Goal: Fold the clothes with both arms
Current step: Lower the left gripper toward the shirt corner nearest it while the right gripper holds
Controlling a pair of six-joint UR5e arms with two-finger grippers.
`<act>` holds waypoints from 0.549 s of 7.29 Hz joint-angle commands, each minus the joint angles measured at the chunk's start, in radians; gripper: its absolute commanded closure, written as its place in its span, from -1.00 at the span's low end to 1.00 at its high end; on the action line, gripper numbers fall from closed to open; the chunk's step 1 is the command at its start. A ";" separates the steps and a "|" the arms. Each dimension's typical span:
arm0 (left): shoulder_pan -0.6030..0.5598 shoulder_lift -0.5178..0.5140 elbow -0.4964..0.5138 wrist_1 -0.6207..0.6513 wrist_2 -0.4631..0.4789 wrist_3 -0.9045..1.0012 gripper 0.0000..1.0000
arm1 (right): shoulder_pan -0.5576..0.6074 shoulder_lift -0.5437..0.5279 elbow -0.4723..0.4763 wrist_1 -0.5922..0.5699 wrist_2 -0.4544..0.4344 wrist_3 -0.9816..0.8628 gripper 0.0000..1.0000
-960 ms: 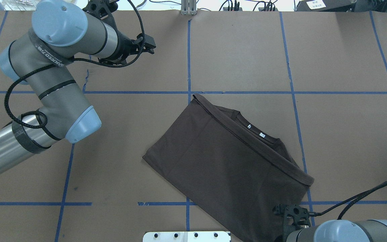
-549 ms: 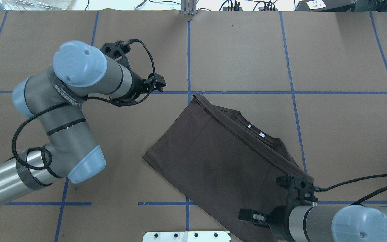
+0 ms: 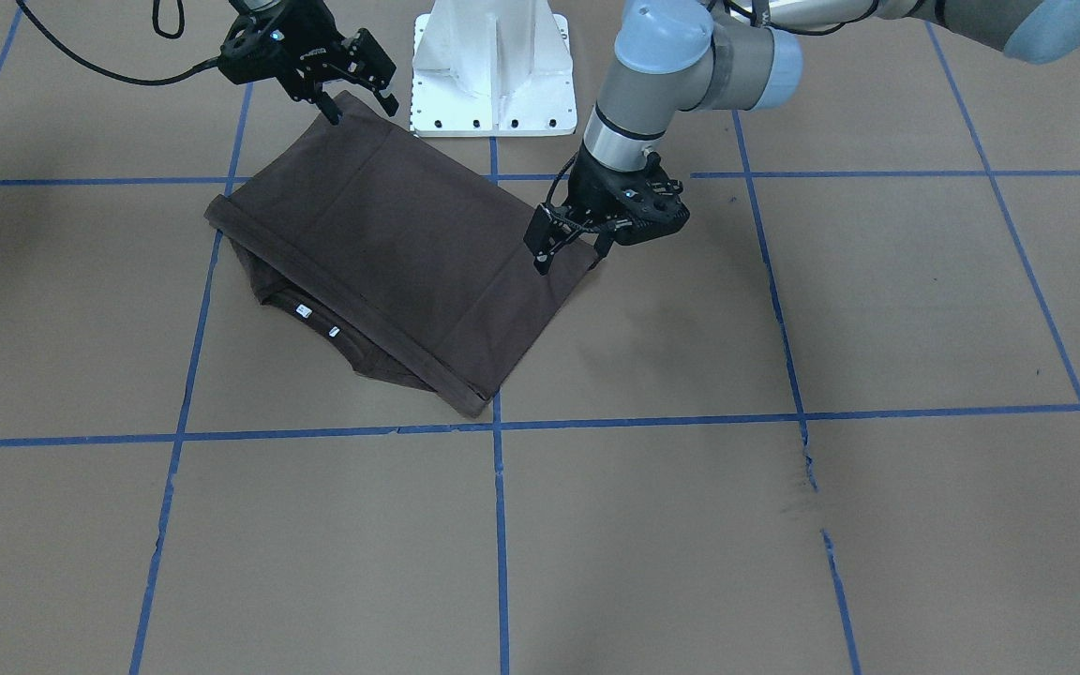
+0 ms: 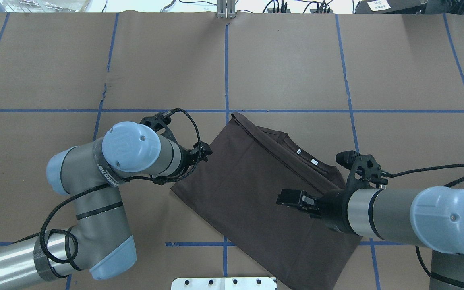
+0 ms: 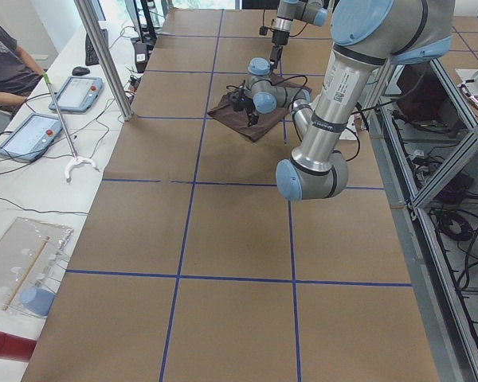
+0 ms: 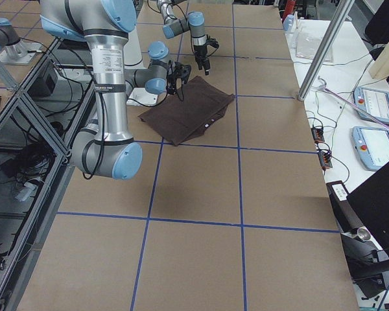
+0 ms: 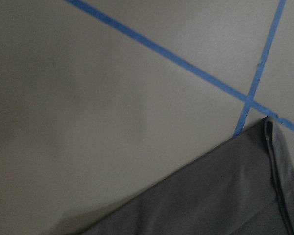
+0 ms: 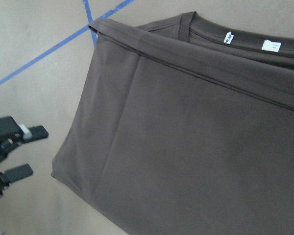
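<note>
The brown T-shirt (image 4: 256,193) is laid on the counter (image 4: 296,60), already doubled over and turned askew to the blue tape lines (image 4: 288,110). Its collar (image 4: 304,157) and white tags (image 8: 272,45) are left uncovered along the far side.

The left claw (image 3: 566,258) is held spread open just at the left edge of the shirt, near a corner. The right claw (image 3: 357,94) is also seen open, with nothing in it, and is placed above the middle of the shirt.

Several faults are to be feared. If only the upper layer is caught by the left claw, the fold is likely to be pulled open. If the edge is missed, the paper cover could be scraped. If the two corners are lifted unevenly, the cloth may be dragged further askew or wrinkled.

Some things cannot be judged. The number of layers at each edge is not shown, and the sleeves are hidden underneath. In the overhead view the nearest corner is cut off by the frame. No fingers are shown in the left wrist view, so the height over the cloth is uncertain. In the side views everything is too small.
</note>
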 commanded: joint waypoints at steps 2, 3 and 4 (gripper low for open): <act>0.041 0.020 0.016 0.076 0.052 -0.030 -0.81 | 0.038 0.056 -0.032 -0.004 0.009 -0.009 -1.00; 0.047 0.026 0.019 0.080 0.053 -0.031 -0.81 | 0.038 0.057 -0.030 -0.004 0.009 -0.009 -1.00; 0.049 0.033 0.020 0.080 0.054 -0.031 -0.77 | 0.039 0.068 -0.032 -0.004 0.009 -0.009 -1.00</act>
